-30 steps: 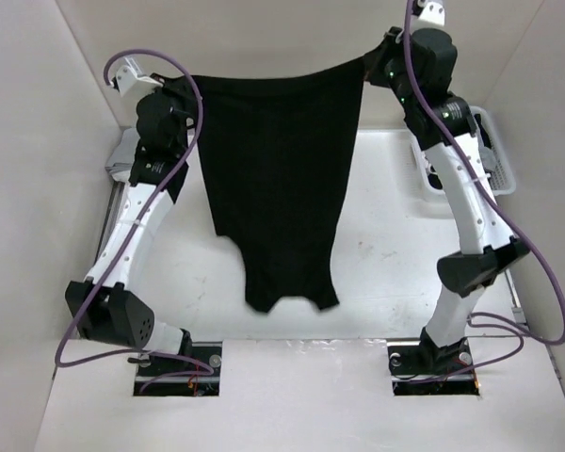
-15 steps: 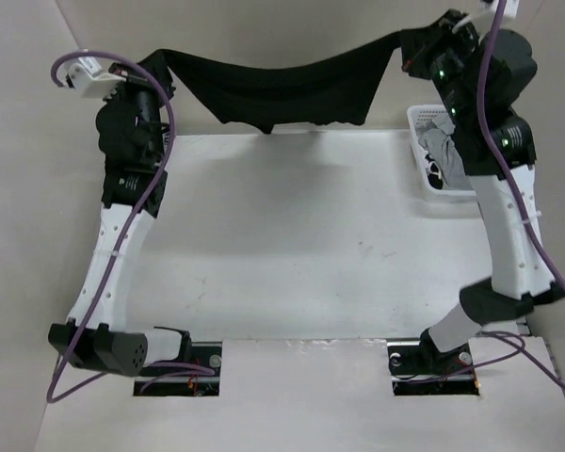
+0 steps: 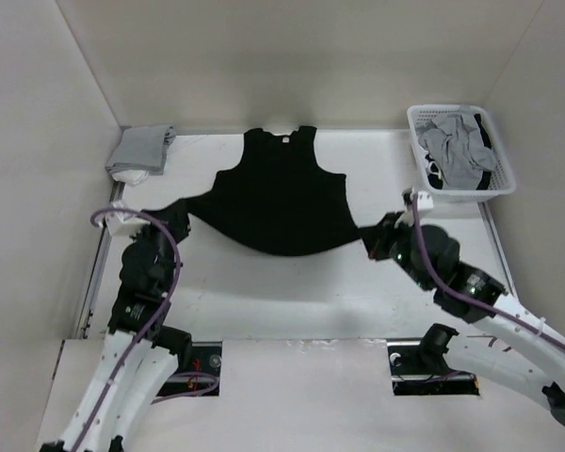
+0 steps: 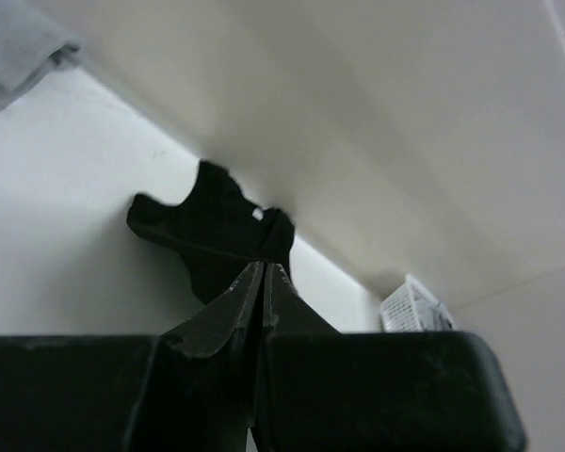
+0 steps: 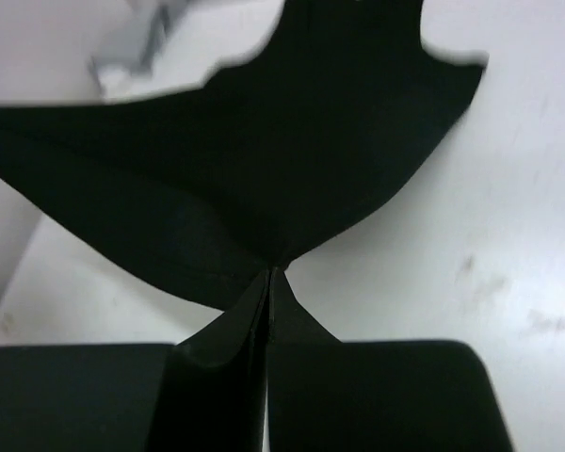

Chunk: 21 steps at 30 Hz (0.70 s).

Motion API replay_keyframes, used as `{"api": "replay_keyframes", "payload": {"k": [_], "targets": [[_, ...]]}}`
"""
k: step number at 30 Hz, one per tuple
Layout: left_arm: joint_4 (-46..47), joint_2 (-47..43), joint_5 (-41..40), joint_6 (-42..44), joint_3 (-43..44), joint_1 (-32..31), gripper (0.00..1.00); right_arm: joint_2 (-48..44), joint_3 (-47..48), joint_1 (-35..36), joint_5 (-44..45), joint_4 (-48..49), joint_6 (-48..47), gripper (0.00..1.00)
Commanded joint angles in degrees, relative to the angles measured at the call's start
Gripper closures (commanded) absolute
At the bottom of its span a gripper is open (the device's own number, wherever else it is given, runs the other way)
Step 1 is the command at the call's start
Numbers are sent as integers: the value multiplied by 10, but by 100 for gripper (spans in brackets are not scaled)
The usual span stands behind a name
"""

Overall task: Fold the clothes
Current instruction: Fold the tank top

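Observation:
The clothes, a black tank top (image 3: 281,193), are held stretched out over the table with the neck and its white label (image 3: 285,137) at the far side. The hem sags in a curve toward me, stretched between both grippers. My left gripper (image 3: 177,211) is shut on the hem's left corner, and my right gripper (image 3: 370,239) is shut on the right corner. In the left wrist view the closed fingertips (image 4: 264,267) pinch black fabric, with the top (image 4: 202,221) beyond. In the right wrist view the gripper (image 5: 271,273) is shut on the cloth (image 5: 264,141), which fans out ahead.
A small grey-and-white cloth stack (image 3: 141,151) lies at the far left corner. A white basket (image 3: 412,121) with light grey garments stands at the far right. Walls enclose the table on three sides.
Both arms have come down and drawn back toward me from high at the back wall. The tank top, hanging in the air before, is now being lowered over the table with its hem still gripped.

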Motion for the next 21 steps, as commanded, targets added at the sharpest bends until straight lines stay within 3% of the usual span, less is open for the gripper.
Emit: {"api": "replay_keyframes", "payload": {"k": [1, 5, 9, 11, 15, 21], "targets": [[-106, -91, -19, -22, -30, -2, 99, -43, -87, 70, 59, -18, 107, 100], [-241, -171, -7, -60, -38, -9, 99, -80, -177, 177, 80, -68, 221, 100], [-365, -217, -8, -87, -32, -18, 99, -102, -186, 278, 125, -110, 297, 100], [-375, -217, -12, -89, -37, -14, 99, -90, -168, 302, 138, -108, 295, 100], [-262, -137, -15, -85, -67, 1, 99, -10, -122, 227, 109, -29, 198, 100], [-3, 112, -25, -93, -43, 54, 99, 163, -32, -22, -52, 155, 65, 100]]}}
